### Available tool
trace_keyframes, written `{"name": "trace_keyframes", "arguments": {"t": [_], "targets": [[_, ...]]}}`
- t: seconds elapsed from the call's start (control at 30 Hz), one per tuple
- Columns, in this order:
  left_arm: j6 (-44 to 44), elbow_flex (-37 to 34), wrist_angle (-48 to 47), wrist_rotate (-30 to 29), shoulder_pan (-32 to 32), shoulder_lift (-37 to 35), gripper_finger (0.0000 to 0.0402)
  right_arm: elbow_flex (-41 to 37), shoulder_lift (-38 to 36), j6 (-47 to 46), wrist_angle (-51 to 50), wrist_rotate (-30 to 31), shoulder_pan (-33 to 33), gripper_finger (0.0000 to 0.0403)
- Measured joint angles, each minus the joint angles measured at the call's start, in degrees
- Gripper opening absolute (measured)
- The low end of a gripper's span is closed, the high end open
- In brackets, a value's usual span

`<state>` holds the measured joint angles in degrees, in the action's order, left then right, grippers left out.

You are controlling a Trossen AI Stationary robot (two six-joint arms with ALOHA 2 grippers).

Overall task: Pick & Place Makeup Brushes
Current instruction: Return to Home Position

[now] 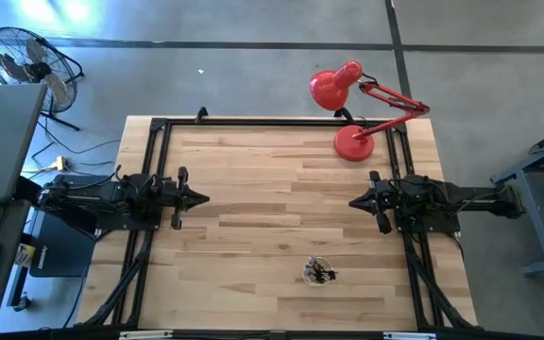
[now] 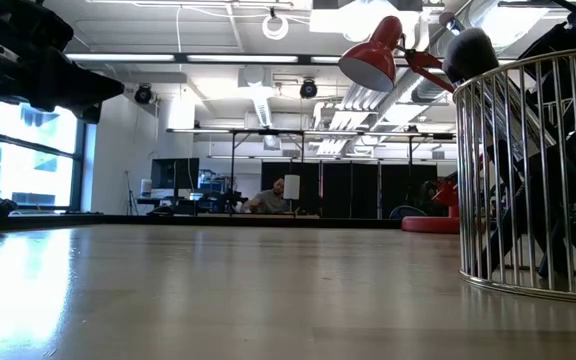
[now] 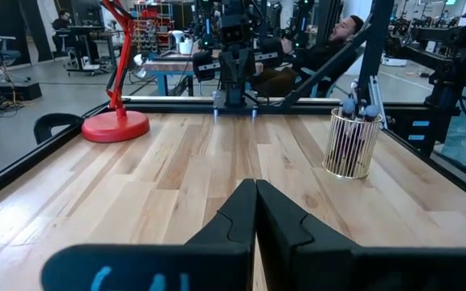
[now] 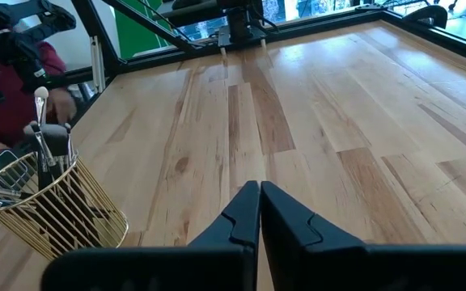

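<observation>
The makeup brushes (image 3: 354, 113) stand upright, bristle tips up, inside a round gold wire holder (image 1: 319, 273) near the table's near edge, right of centre. The holder rests on its base and also shows in the right wrist view (image 4: 55, 202) and, large, in the low view (image 2: 533, 170). My left gripper (image 1: 203, 198) hovers shut over the table's left half, pointing right. My right gripper (image 1: 353, 201) hovers shut over the right half, pointing left. Neither is near the holder.
A red desk lamp (image 1: 352, 142) stands by its round base at the table's far right corner, its head reaching beyond the far edge. A black frame (image 1: 159, 127) runs along the table's sides. Bare wood (image 1: 272, 189) lies between the two grippers. People show in the room behind.
</observation>
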<state>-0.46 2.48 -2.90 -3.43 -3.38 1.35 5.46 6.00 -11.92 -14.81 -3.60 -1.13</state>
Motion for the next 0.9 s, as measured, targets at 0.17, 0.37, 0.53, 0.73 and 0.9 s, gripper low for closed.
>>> {"name": "trace_keyframes", "arguments": {"t": [0.17,0.37,0.53,0.73,0.9], "targets": [[0.0,0.0,0.01,0.01,0.0,0.0,0.0,-0.01,0.0,-0.01,0.0,0.0,-0.01,0.0005],[-0.01,0.0,0.01,-0.01,0.0,0.0,0.0001,0.01,0.0,0.0,0.0,0.0,-0.01,0.0008],[-0.01,0.0,0.03,-0.01,0.0,0.0,0.0001,0.01,0.0,0.0,0.0,0.0,0.0,0.0007],[-0.01,0.0,0.03,-0.01,0.0,0.0,0.0001,0.01,0.0,-0.01,0.0,0.0,-0.01,0.0009],[-0.01,0.0,0.03,-0.01,0.0,0.0,0.0001,0.01,0.0,-0.01,0.0,0.0,0.01,0.0005]]}}
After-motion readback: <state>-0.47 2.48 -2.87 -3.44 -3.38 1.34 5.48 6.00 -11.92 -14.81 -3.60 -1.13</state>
